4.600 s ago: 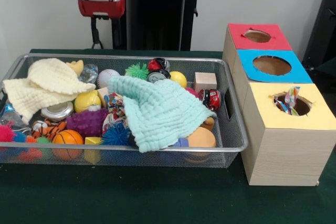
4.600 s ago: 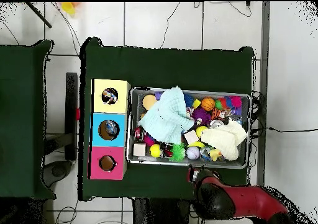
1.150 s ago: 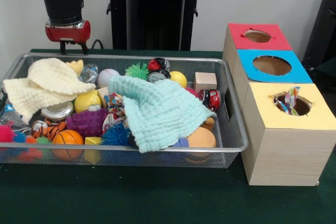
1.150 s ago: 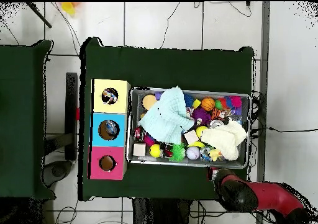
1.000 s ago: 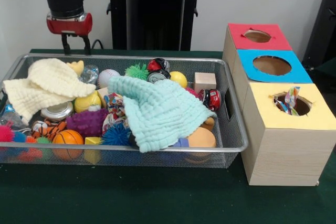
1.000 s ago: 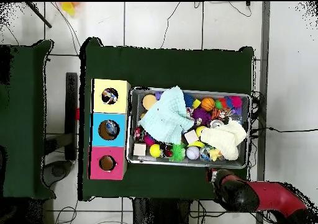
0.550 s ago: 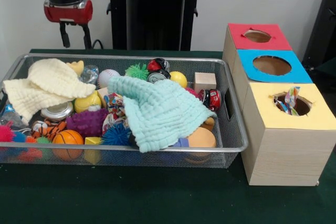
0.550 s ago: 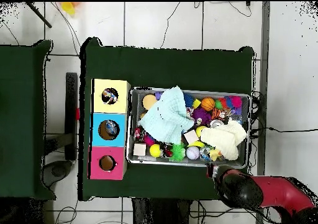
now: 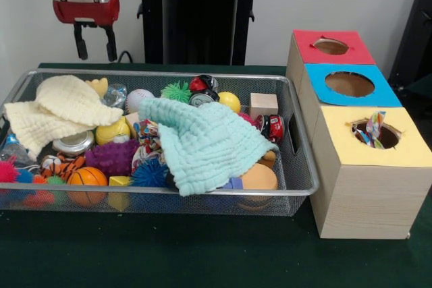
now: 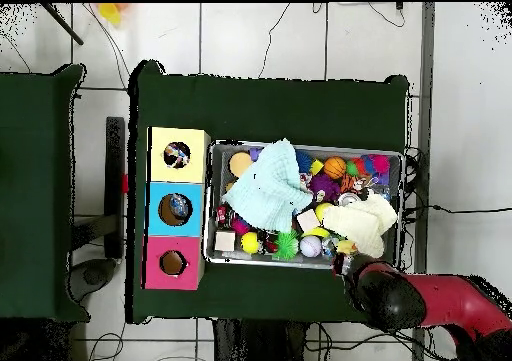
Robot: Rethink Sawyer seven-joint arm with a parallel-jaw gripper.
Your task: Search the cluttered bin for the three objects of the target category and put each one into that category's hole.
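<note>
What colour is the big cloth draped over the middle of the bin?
Pale mint green cloth; clearest in the front view.

Bright toys and two pale cloths in a silver wire bin (image 9: pixel 297 166) on dark green.

A mint green cloth (image 9: pixel 206 141) and a cream cloth (image 9: pixel 57 109) lie among an orange basketball (image 9: pixel 86 179), a purple spiky toy (image 9: pixel 111 156), a blue spiky ball (image 9: pixel 148 173), a green spiky ball (image 9: pixel 177 90) and a yellow ball (image 9: pixel 229 101). The wooden box (image 9: pixel 358 193) has red (image 9: pixel 351 52), blue (image 9: pixel 381 92) and yellow (image 9: pixel 412 153) tops. The gripper (image 9: pixel 94 44) is black under a red collar.
</note>
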